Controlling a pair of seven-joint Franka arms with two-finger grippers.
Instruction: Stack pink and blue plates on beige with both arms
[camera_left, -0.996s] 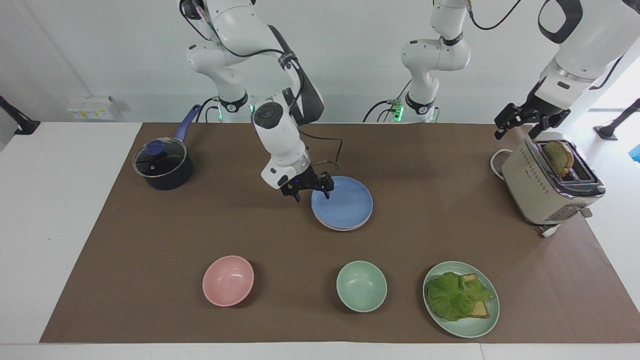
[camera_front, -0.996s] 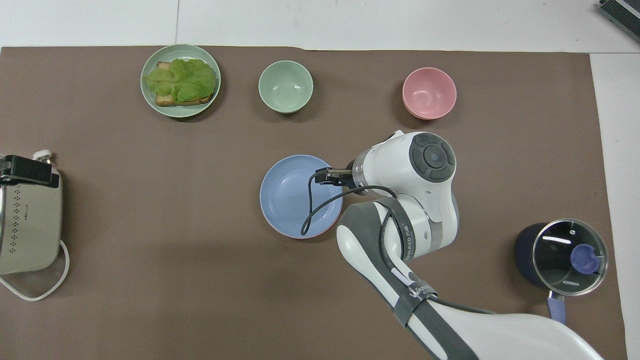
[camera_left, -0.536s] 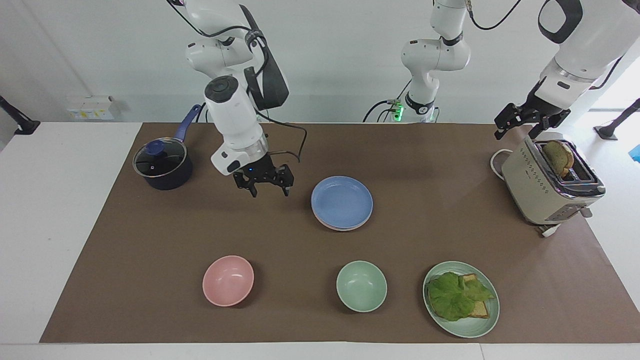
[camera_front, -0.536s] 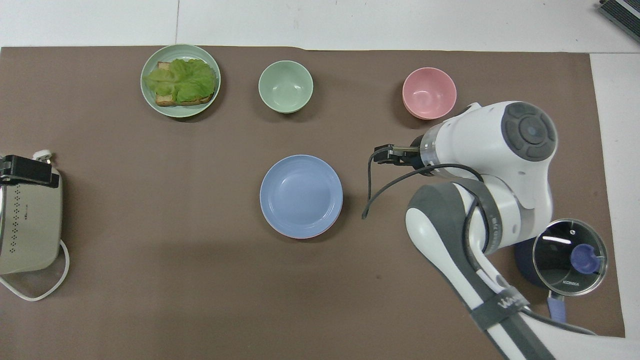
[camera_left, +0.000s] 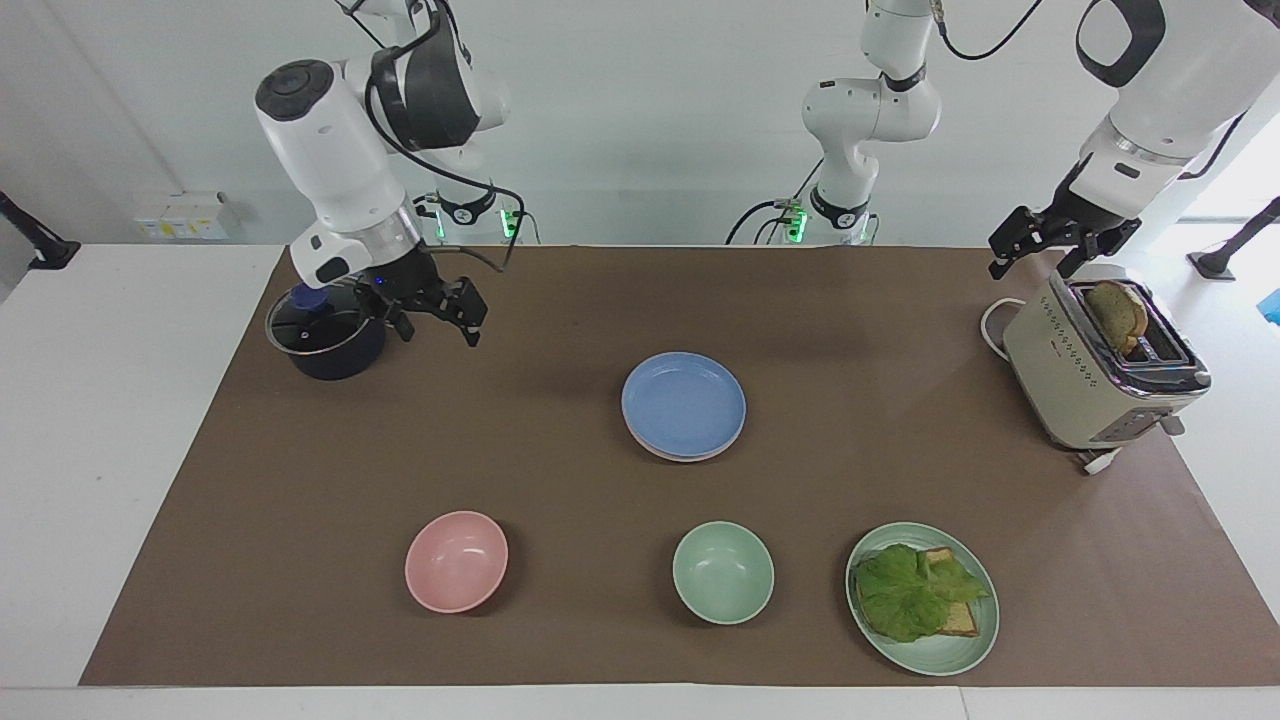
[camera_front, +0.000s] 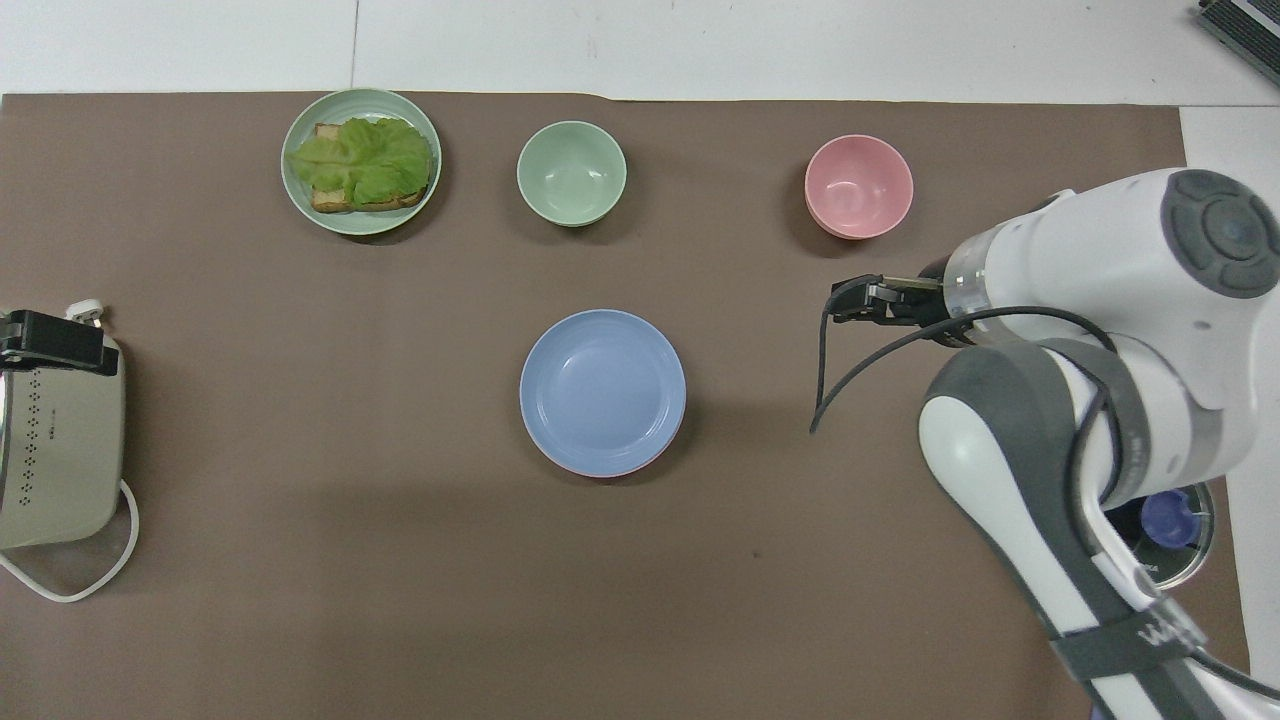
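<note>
We take the blue plate (camera_left: 684, 402) as our landmark, lying near the middle of the brown mat (camera_left: 640, 480). It tops a neat stack: a thin pink rim (camera_left: 660, 452) peeks out beneath it on the side away from the robots, and we cannot make out the beige plate under those two. Judging by how squarely the stack sits, the stacking looks done or nearly so.

Our right gripper (camera_left: 437, 312) hangs in the air toward the right arm's end of the table from the blue plate, well short of the lidded pot (camera_left: 325, 330), with its fingers spread and nothing between them. Our left gripper (camera_left: 1040, 243) waits above the toaster (camera_left: 1100, 365), well apart from the blue plate toward the left arm's end, likewise spread and empty.

Both hands being clear of the stack suits a finished placement, since nothing presses on the plates.

Around the blue plate the mat lies bare on every side. Farther from the robots than the plate stand a pink bowl (camera_left: 456, 561), a green bowl (camera_left: 723, 573) and a green plate with toast and lettuce (camera_left: 922, 597), all near the mat's edge.
</note>
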